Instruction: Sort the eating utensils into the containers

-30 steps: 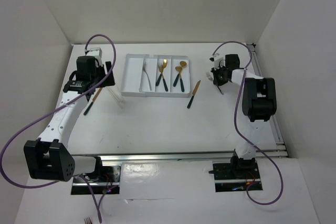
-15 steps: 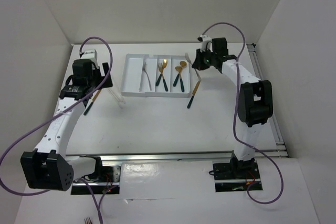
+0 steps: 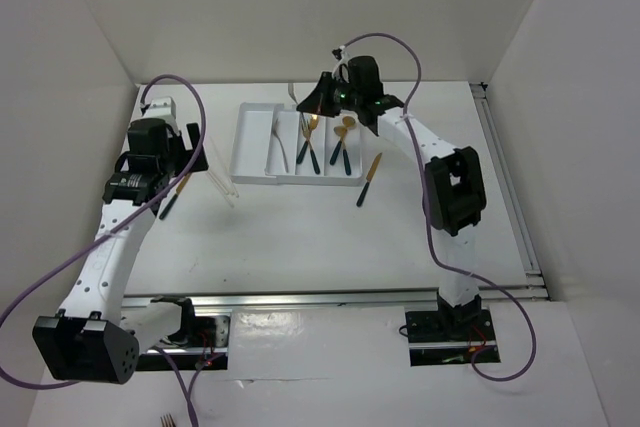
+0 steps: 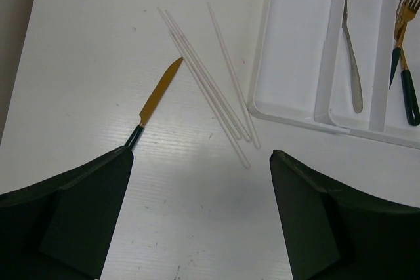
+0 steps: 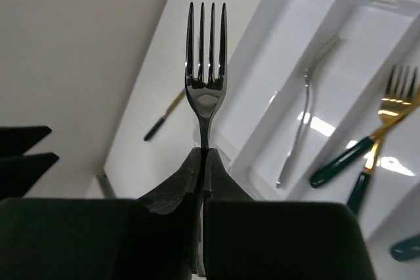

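Surface point(image 3: 300, 237): white, with the tray by the middle of its far edge.
Tray point(image 3: 250, 147): a silver fork point(image 4: 351, 57), gold forks point(image 3: 310, 137) and spoons point(image 3: 343, 137) already lie in separate compartments.
Right claw point(image 5: 202, 155): has swung in from the right edge to above the tray's far side, clamped together on the held fork.
Left claw point(image 4: 200, 155): has just finished spreading, with its fingers wide apart and empty, near the left edge.
Held fork point(image 5: 206, 63): plain metal, tines pointing away from the claw; a drop beside the silver fork looks likely next.
Left knife point(image 4: 157, 96): on the surface under the left claw, unsorted.
Right knife point(image 3: 370, 179): off the tray's near right corner, unsorted.
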`<state>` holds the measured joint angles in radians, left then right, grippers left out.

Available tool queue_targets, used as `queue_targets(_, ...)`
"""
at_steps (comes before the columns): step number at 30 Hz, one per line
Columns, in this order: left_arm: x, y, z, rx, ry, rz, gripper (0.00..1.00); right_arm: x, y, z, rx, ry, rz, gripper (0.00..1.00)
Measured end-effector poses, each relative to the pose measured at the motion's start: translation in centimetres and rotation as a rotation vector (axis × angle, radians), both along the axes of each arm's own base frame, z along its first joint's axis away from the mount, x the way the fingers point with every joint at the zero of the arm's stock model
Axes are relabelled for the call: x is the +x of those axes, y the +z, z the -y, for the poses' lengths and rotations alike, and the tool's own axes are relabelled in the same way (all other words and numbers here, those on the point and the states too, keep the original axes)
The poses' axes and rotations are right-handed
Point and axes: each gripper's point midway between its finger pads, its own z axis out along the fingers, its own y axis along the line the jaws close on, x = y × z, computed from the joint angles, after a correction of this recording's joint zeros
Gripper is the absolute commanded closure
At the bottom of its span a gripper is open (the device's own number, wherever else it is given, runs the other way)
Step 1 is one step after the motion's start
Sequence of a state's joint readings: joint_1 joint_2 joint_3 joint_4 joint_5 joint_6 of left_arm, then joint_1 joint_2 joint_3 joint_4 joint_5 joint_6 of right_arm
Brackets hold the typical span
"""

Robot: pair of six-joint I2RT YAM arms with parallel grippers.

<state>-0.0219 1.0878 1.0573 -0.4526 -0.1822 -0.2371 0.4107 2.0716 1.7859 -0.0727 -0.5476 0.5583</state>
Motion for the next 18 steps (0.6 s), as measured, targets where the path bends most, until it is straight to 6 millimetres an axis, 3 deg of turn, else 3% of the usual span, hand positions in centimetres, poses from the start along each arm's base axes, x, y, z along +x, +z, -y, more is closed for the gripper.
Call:
queue_targets(2, -0.1, 0.0, 0.0, 0.001, 0.001, 0.0, 0.0, 0.5, -1.0, -1.3, 0.049, -0.013, -0.07, 1.0)
queue_targets(11, -0.6, -0.3, -0.7, 0.032, 0.011, -0.024, 0.0, 0.9, -9.9, -4.7, 0.128, -0.079, -0.427, 1.0)
queue_targets(18, -0.7, -0.2, -0.9, 0.046, 0.011, -0.025, 0.0, 1.3, -11.6, -6.1, 0.142, -0.098, -0.471, 1.0)
